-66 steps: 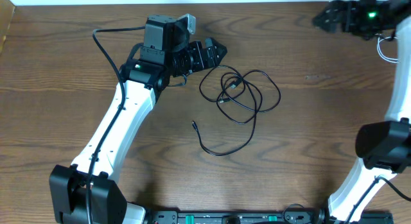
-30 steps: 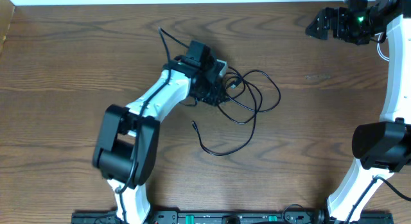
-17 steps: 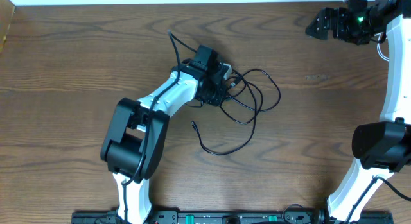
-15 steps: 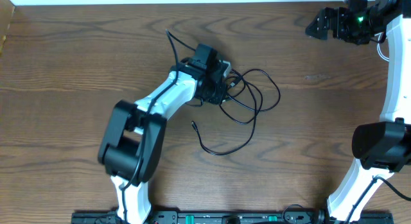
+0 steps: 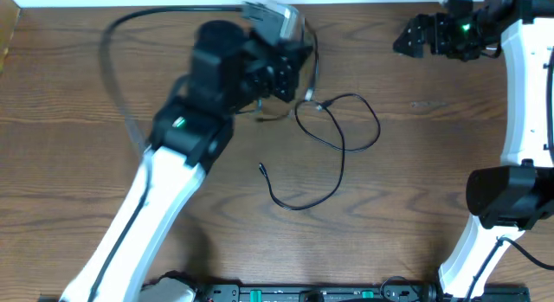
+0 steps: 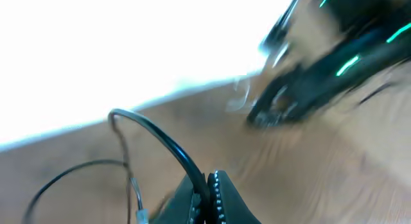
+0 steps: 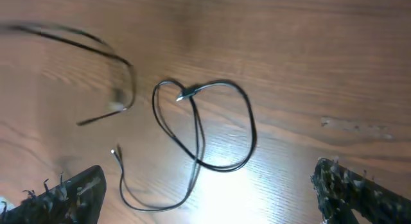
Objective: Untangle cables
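Nearest, the long thin black cable (image 5: 296, 208) lies on the brown wooden bench (image 5: 433, 207). Its free plug end points left, and the cord curves round and runs back into one open loop with a small pale plug at the far side. Beyond it, raised above the bench, the left claw (image 6: 210, 189) is clamped on a second black cord (image 6: 164, 138), which arches out and hangs slack and blurred. Farthest, near the back right corner, the right claw (image 5: 415, 35) gapes wide, holding nothing.
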Robot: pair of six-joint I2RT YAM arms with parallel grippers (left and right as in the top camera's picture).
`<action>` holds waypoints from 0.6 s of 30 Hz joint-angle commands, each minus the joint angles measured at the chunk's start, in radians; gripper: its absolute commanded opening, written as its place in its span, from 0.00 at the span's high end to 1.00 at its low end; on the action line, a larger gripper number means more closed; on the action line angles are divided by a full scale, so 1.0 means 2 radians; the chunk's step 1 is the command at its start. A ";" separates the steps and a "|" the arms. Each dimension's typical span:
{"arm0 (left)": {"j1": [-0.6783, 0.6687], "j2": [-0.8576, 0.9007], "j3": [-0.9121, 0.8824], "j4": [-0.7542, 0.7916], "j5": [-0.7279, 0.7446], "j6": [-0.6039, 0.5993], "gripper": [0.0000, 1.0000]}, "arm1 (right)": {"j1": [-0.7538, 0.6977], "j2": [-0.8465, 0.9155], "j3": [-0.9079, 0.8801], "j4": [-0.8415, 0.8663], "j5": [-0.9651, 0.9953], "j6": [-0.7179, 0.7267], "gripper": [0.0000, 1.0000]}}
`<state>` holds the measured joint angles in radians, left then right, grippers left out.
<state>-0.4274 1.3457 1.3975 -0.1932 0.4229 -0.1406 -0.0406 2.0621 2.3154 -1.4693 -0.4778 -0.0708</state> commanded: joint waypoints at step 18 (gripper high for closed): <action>0.087 -0.069 0.008 0.019 0.060 -0.258 0.92 | 0.062 0.003 -0.010 -0.006 -0.302 -0.410 0.12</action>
<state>-0.2745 1.2095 1.3994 -0.1688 0.4580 -0.5072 0.0349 2.0621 2.3119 -1.4860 -1.0035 -0.7033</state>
